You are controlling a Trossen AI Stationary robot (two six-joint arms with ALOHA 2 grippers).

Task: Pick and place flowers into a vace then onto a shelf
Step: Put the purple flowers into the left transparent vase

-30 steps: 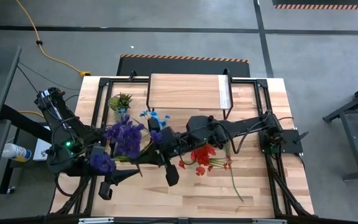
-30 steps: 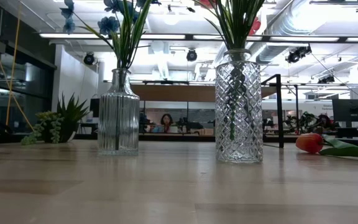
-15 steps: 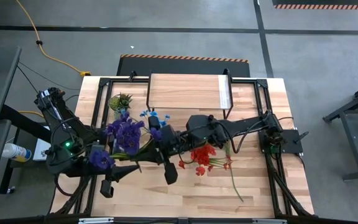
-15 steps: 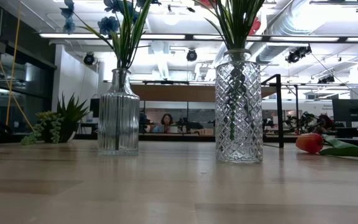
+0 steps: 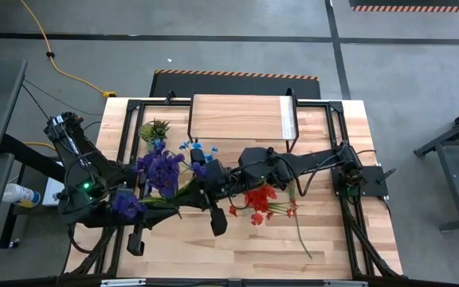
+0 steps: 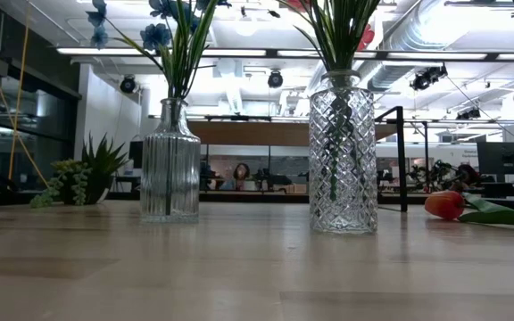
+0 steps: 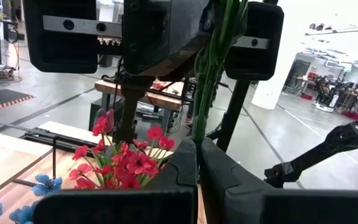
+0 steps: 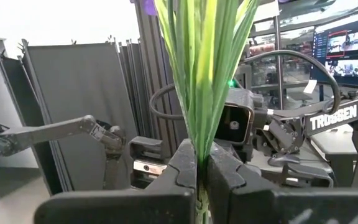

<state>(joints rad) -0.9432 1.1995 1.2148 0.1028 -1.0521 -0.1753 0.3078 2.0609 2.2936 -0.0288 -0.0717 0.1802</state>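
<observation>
High view shows the purple flowers (image 5: pixel 159 171) held above the surface (image 5: pixel 325 239) left of its middle, their green stems (image 5: pixel 183 190) running toward the spot where both arms meet. The left gripper (image 7: pixel 197 155) has its jaws clenched on the stems, which rise between the two dark fingers (image 7: pixel 180 167) in the left wrist view. The right gripper (image 8: pixel 199 163) is likewise clenched on a bundle of green stems and long leaves (image 8: pixel 205 68), seen rising straight from its jaws in the right wrist view.

Just beside the purple blooms, toward the far edge, stand the blue flowers (image 5: pixel 196 149) in a ribbed glass vase (image 6: pixel 169 160). The red flowers (image 5: pixel 260 199) sit right of the grippers in a diamond-cut glass vase (image 6: pixel 342 153). One orange bloom (image 6: pixel 444 204) lies flat on the surface near the right side, its stem (image 5: pixel 303 235) stretching toward the near edge.

The shelf (image 5: pixel 241 117) stands at the far edge, apart from all the flowers. A small spiky potted plant (image 5: pixel 154 129) sits just left of it.
</observation>
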